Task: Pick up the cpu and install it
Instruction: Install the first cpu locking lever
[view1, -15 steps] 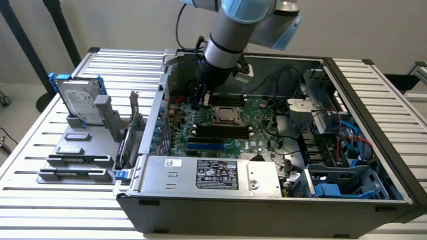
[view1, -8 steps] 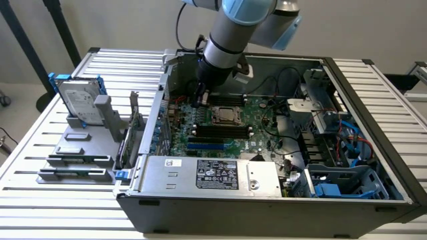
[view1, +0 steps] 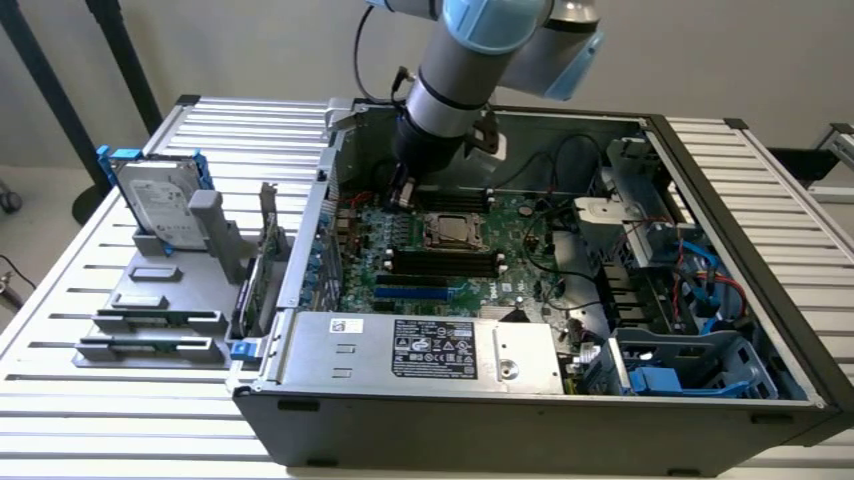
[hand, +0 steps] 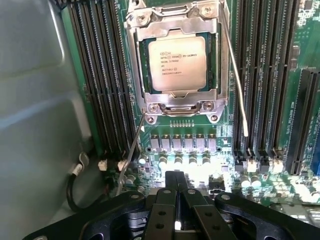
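cpu (hand: 177, 62) place: seated flat in the socket (hand: 175, 107) near the middle of the green motherboard (view1: 514, 275), inside the open computer case (view1: 534, 430); in the exterior view a small pale square just to the right of the gripper
cpu facing: shiny metal top upward, printed lines legible on it, running at right angles to the black memory slots (hand: 102, 75) on both sides
cpu long axis: close to square, so none clear; edges lined up with the socket's edges
socket frame: metal plate down around the chip's rim, screws at the corners, two thin wire levers (hand: 239, 85), one along each side
gripper (hand: 175, 176): low over the board beside the socket, apart from the cpu, on its side towards the exterior view's left
fingers (hand: 164, 210): clenched together, nothing between them
arm (view1: 461, 90): coming down from above the far side into the far left part of the case
near side of case: grey power supply (view1: 427, 350) with a black label
outside the case: hard drive (view1: 158, 205) in a blue frame, upright on a grey rack (view1: 147, 330) on the slatted table (view1: 80, 250), at the exterior view's left, well apart from the gripper
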